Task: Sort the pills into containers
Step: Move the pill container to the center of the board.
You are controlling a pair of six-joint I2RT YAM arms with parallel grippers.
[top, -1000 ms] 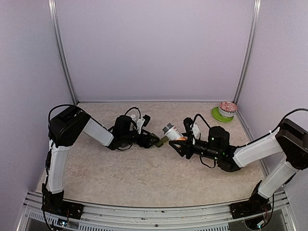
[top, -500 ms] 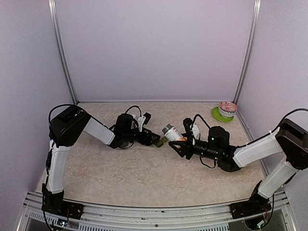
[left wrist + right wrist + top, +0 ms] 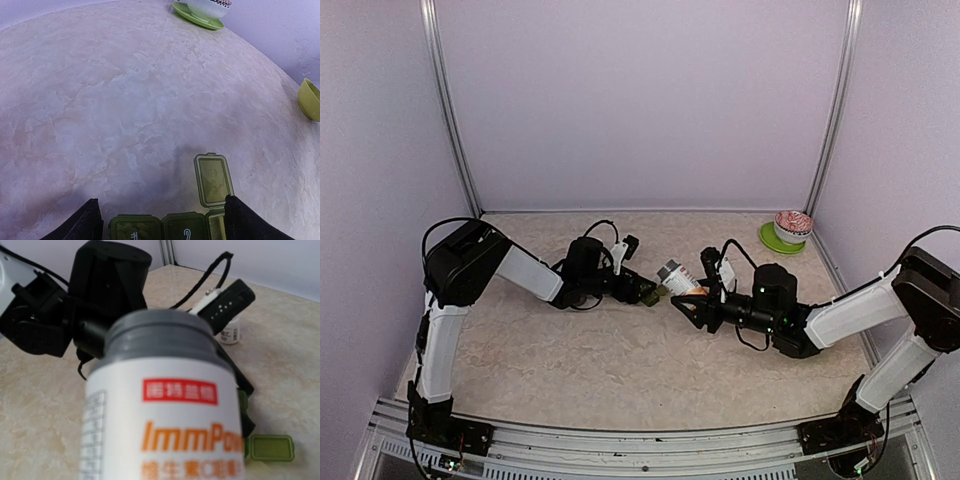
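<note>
A green pill organizer lies at the bottom of the left wrist view. Its compartments marked 1 and 2 are closed, and the third has its lid flipped open. Pale pills show dimly through lid 1. My left gripper is open and straddles the organizer, one black finger at each end. My right gripper is shut on a white pill bottle with a grey neck. The bottle tilts toward the organizer and fills the right wrist view, hiding the fingers there.
A patterned bowl sits on a green saucer at the back right corner. A yellow-green bowl shows at the right edge of the left wrist view. A small white labelled cap or jar stands beyond the left arm.
My left gripper has slid slightly right along the organizer and its jaws have narrowed a little. The right arm and the bottle have not moved.
</note>
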